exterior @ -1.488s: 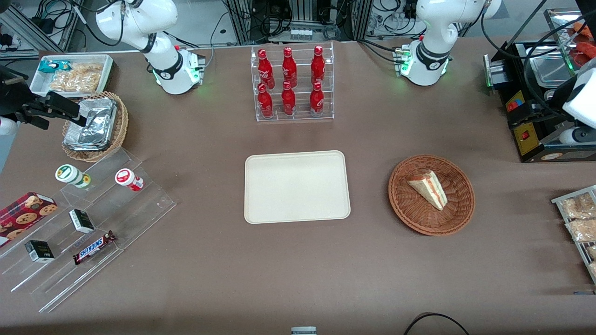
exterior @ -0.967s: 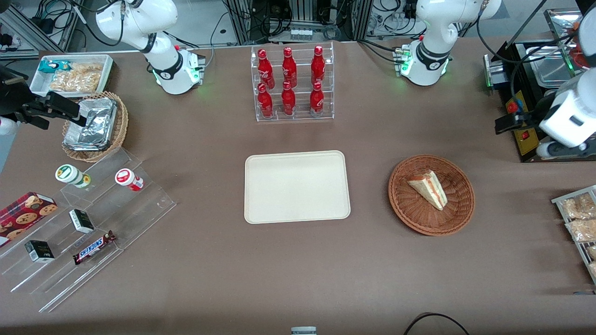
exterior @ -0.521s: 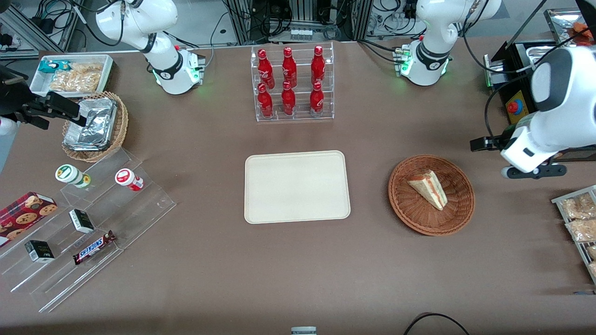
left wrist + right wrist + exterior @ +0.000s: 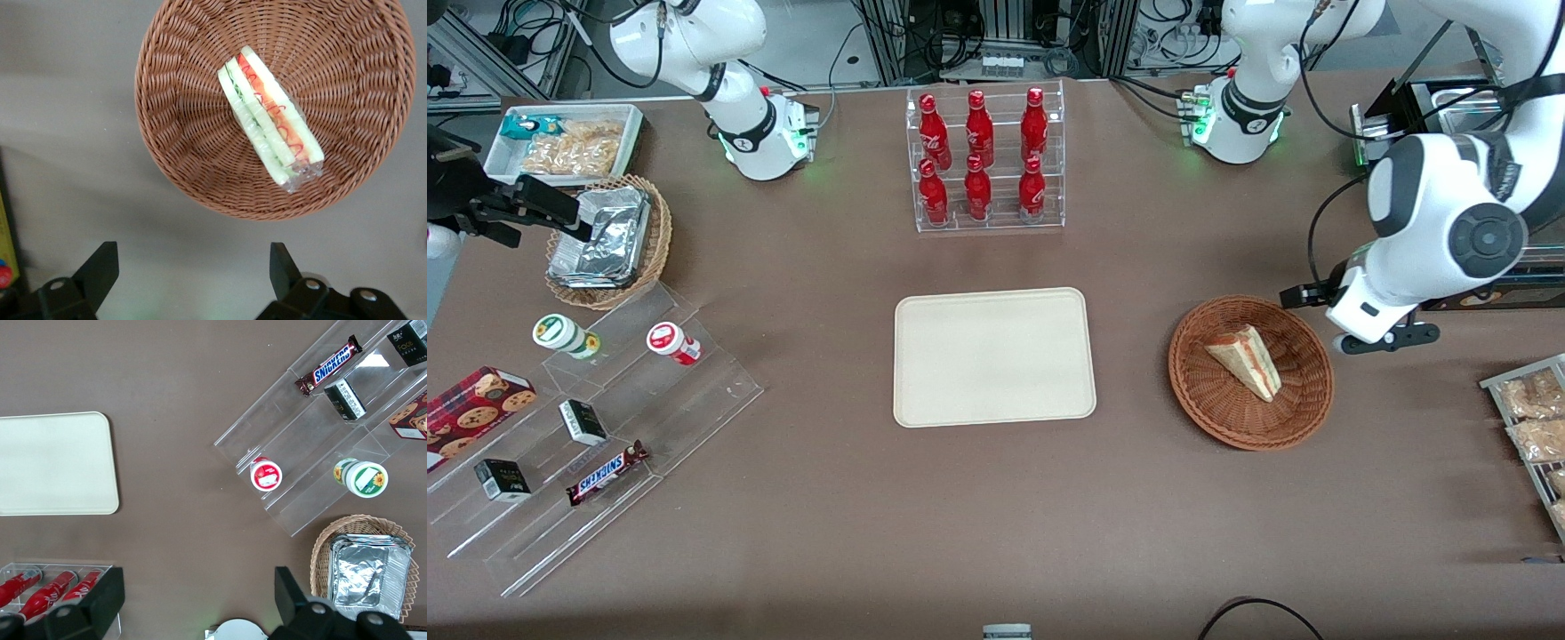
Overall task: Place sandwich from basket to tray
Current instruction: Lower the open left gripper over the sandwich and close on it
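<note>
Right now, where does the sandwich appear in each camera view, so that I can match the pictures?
Front view: the sandwich lies in the basket, beside the tray, toward the working arm's end; the hand hovers by the basket's rim.
Left wrist view: the sandwich lies in the basket, apart from the open hand.
Right wrist view: not in it.
Shared landmark: the basket.

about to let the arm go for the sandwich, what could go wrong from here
1. The sandwich is in clear wrap, loose at one end; the jaws might catch only film and it may slip.
2. It lies on the basket floor, and a squeeze could tip or squash it.
3. The gripper, jaws open, hangs beside the basket rim toward the working arm's end; descending too soon could hit the rim and shove the basket, perhaps toward the tray.
</note>
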Motion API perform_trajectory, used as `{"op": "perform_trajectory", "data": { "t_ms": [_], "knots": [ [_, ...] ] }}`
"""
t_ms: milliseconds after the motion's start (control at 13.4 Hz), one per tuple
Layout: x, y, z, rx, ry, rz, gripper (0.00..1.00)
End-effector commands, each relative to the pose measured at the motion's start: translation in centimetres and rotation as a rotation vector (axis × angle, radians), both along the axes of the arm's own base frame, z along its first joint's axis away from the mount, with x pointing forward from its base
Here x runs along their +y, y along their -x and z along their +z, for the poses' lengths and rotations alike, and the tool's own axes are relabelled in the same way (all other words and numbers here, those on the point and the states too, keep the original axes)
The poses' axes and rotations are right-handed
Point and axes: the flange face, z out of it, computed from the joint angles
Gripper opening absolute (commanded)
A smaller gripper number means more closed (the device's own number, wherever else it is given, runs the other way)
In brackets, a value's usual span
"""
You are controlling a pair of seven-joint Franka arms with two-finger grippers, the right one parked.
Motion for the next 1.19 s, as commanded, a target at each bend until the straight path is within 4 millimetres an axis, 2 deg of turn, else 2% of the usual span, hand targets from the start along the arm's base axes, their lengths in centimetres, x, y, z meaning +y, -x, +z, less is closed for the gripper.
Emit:
{"op": "perform_trajectory", "data": {
  "t_ms": [0, 149, 298, 521, 669, 1116],
  "knots": [
    [-1.9, 0.9, -0.8, -0.067, -0.043, 0.14, 1.0],
    [-3.3, 1.4, -2.6, -0.132, -0.054, 0.264, 1.0],
    [-3.6, 1.5, -3.6, -0.167, -0.065, 0.394, 1.0],
    [-4.5, 0.9, -5.3, -0.183, -0.085, 0.563, 1.0],
    [-6.1, 0.7, -6.7, -0.202, -0.092, 0.65, 1.0],
    [-6.5, 0.4, -11.2, -0.177, -0.102, 0.653, 1.0]
  ]
}}
